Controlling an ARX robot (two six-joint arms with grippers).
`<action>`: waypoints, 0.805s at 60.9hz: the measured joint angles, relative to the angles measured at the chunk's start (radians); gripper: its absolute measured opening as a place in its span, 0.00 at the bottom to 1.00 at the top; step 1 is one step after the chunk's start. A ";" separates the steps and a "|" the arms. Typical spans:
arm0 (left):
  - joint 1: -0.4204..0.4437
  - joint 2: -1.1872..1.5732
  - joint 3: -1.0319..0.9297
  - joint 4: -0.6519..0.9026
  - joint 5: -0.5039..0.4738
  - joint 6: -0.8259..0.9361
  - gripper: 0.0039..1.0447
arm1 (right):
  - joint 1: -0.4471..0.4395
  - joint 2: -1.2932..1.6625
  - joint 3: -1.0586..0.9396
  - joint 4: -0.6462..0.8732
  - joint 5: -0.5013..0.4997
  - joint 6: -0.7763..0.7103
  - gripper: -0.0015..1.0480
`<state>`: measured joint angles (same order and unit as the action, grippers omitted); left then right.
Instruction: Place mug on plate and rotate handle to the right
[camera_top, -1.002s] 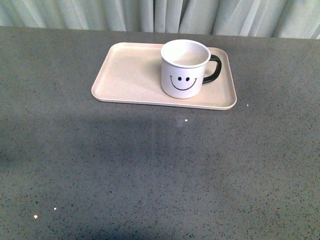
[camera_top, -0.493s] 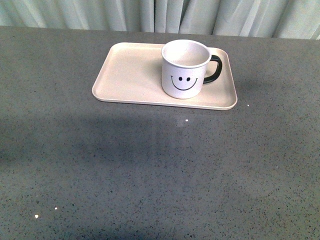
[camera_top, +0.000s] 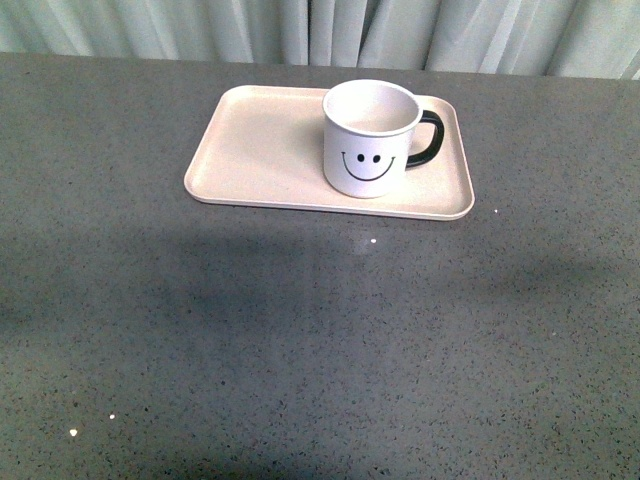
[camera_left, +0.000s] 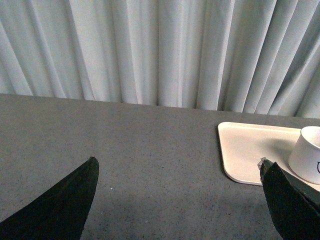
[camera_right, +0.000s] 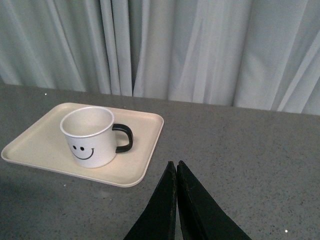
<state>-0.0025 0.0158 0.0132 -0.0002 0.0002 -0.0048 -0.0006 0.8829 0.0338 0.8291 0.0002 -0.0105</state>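
Note:
The white mug (camera_top: 370, 137) with a black smiley face stands upright on the right part of the pale pink plate (camera_top: 260, 150). Its black handle (camera_top: 428, 138) points right in the front view. No arm shows in the front view. In the right wrist view the mug (camera_right: 90, 136), handle (camera_right: 125, 138) and plate (camera_right: 145, 125) lie beyond my right gripper (camera_right: 176, 164), which is shut, empty and well apart from them. In the left wrist view my left gripper (camera_left: 177, 167) is open and empty, with the plate (camera_left: 245, 150) and the mug's edge (camera_left: 307, 160) off to one side.
The grey speckled table (camera_top: 320, 340) stretches in front of the plate. Pale curtains (camera_top: 320, 30) hang along the table's far edge.
The mug and plate have not moved. A shadow on the table right of the plate has shifted towards the front.

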 joint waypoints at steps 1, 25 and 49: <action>0.000 0.000 0.000 0.000 0.000 0.000 0.91 | 0.000 -0.026 -0.003 -0.019 0.000 0.000 0.02; 0.000 0.000 0.000 0.000 0.000 0.000 0.91 | 0.000 -0.332 -0.015 -0.290 0.000 0.000 0.02; 0.000 0.000 0.000 0.000 0.000 0.000 0.91 | 0.000 -0.564 -0.015 -0.510 0.000 0.000 0.02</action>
<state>-0.0025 0.0162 0.0132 -0.0002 0.0002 -0.0048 -0.0006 0.3187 0.0189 0.3195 0.0002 -0.0105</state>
